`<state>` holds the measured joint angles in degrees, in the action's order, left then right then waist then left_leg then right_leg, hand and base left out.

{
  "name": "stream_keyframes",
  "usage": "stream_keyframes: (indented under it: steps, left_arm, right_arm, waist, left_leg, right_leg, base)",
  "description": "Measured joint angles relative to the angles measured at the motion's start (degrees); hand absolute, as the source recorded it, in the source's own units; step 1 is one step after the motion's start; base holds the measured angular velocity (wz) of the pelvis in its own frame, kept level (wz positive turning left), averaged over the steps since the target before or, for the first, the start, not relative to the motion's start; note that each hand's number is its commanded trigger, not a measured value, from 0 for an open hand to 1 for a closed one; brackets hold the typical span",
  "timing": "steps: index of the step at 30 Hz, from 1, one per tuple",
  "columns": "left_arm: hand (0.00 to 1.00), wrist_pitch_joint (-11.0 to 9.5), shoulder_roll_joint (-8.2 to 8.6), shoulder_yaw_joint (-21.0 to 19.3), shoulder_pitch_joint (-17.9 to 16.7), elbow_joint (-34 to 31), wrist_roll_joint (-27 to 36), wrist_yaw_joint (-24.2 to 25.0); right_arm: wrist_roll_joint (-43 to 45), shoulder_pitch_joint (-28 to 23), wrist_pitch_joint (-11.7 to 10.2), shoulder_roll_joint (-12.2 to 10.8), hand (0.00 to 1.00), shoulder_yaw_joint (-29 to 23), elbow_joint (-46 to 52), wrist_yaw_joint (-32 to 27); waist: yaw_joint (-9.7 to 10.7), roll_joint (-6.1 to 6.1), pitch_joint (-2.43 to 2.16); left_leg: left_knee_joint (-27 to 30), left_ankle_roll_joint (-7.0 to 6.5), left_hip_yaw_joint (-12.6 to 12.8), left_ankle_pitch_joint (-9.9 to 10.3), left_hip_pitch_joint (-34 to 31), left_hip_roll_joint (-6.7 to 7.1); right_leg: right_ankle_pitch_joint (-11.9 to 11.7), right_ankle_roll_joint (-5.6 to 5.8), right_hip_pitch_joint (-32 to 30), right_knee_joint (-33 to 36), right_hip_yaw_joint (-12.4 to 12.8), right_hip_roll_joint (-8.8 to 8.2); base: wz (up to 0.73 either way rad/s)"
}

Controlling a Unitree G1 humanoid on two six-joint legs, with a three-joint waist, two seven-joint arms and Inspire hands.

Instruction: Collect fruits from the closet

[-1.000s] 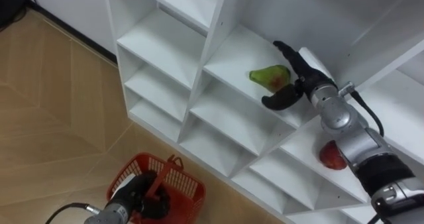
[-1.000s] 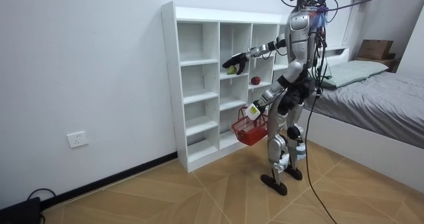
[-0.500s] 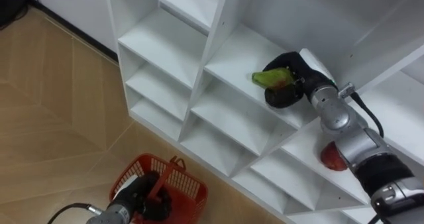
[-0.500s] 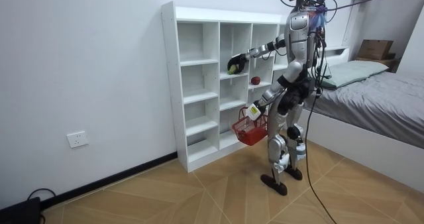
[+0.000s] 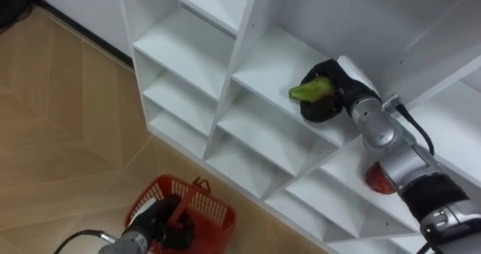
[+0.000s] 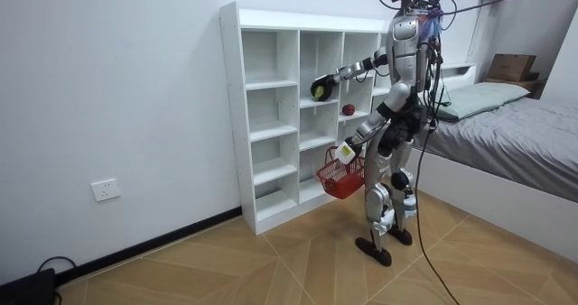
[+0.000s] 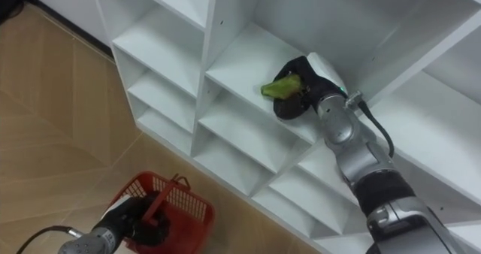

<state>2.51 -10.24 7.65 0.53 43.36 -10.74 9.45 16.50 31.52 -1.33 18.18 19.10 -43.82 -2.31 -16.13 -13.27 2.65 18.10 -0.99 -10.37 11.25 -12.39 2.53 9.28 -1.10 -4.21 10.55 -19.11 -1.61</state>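
Note:
A green pear (image 5: 303, 92) lies on a middle shelf of the white closet (image 5: 225, 74), and my right hand (image 5: 328, 98) is shut round it, the fruit's tip poking out to the left. In the right eye view the same pear (image 7: 276, 89) sits in that hand (image 7: 302, 95). A red apple (image 5: 376, 181) rests one shelf lower, partly hidden behind my right forearm. Low at my left side, my left hand (image 5: 160, 222) is curled on the handle of a red basket (image 5: 197, 209). In the room view I stand before the closet (image 6: 271, 115), right hand (image 6: 320, 88) reaching in, basket (image 6: 340, 175) at thigh height.
The closet's other compartments (image 5: 188, 51) look bare. Wooden floor (image 5: 60, 126) spreads to my left. A bed (image 6: 515, 134) stands at the room view's right, close behind me, and a wall socket (image 6: 106, 189) is low on the wall.
My right hand's fingers, open beside the pear a second ago, have curled shut round it. The left hand and basket have stayed in place.

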Motion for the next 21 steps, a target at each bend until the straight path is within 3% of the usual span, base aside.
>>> stream_keyframes:
  steps: [21]
  left_arm:
    - [1.00,0.0,0.03,0.5,0.4,-0.6,-0.1,-0.1]
  right_arm:
    - [-0.6,0.0,-1.2,0.0,1.00,0.1,0.0,-0.7]
  waist:
    - [0.2,0.42,-0.24]
  left_leg:
    - [0.3,0.00,0.1,0.0,0.1,-0.04]
  right_leg:
    - [0.0,0.00,0.0,0.0,0.1,-0.01]
  base:
    - [0.00]
